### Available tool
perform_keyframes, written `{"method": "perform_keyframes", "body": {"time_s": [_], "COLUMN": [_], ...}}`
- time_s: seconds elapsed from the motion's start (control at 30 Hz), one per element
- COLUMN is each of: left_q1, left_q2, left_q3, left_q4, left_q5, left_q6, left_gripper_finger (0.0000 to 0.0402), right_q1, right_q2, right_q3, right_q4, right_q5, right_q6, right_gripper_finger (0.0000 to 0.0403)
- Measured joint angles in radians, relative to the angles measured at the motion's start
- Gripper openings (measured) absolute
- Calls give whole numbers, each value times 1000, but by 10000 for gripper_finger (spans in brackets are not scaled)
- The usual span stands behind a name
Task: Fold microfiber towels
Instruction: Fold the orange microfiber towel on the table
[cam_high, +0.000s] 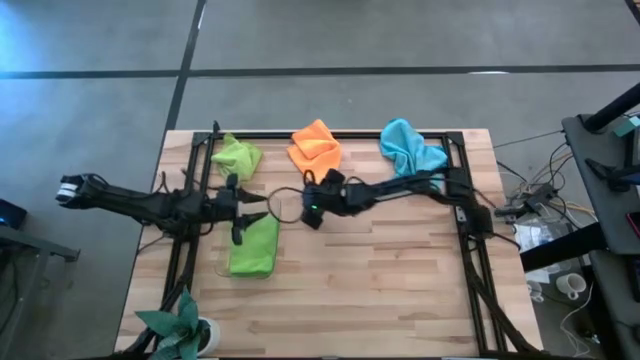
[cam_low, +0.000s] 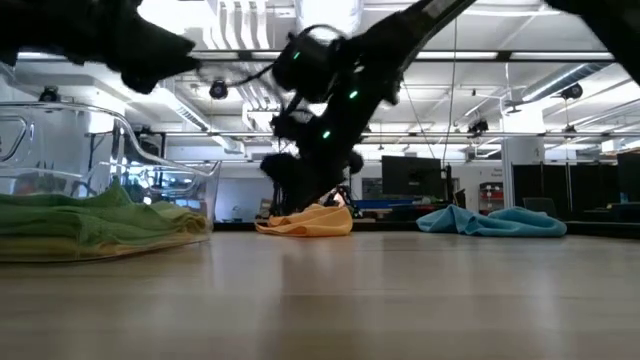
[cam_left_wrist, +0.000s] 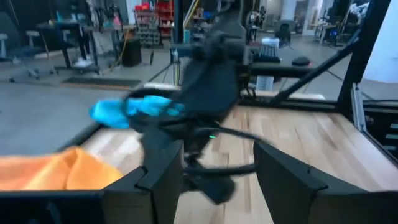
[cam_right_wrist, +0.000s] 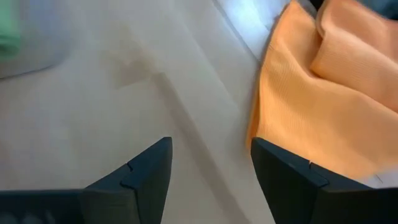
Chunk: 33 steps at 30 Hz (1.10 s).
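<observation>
The right gripper (cam_high: 312, 212) hangs above the middle of the worktop (cam_high: 400, 290) with its fingers spread wide and nothing between them; its wrist view shows bare wood under the jaws and the orange towel (cam_right_wrist: 323, 93) just to one side, so a descent from here may well pinch only a single loose edge, or miss and close on the wood. The left gripper (cam_high: 240, 228) is also open and empty, hovering over the clear bin (cam_high: 222, 268) near the left edge, where a lime green towel (cam_high: 254, 246) lies folded flat. The two grippers sit near each other, and a reach by either one towards the orange towel (cam_high: 315, 145) risks a knock between the arms or a snag on the looping cable (cam_high: 285, 203) between them. The light blue towel (cam_high: 410, 148) and a second lime green towel (cam_high: 237, 157) lie crumpled along the far edge, well apart from each other. The left gripper rides well above the wood, while the right one is low over it. The yellow and darker green towels do not show clearly; the bin may hold more than one layer, but I cannot tell. A potted plant (cam_high: 175, 325) sits at the near left corner.
</observation>
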Motion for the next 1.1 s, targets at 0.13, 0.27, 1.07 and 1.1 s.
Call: {"method": "perform_keyframes", "body": {"time_s": [0.13,0.27,1.07,1.1], "left_q1": [0,0,0,0], "left_q2": [-21,-43,353,389], "left_q3": [-52,-46,42,60], "left_q4": [2,18,170,169], "left_q5": [0,0,-2,-2], "left_q6": [-24,-21,153,153], "left_gripper_finger": [180,180,180,180], "right_q1": [-55,-95,175,191], "right_q2": [101,152,-405,-433], "right_q3": [121,201,-151,-191], "right_q4": [-99,-237,-554,-576], "right_q5": [1,17,-201,-199], "right_q6": [32,72,61,100], "right_gripper_finger": [212,172,10,10]}}
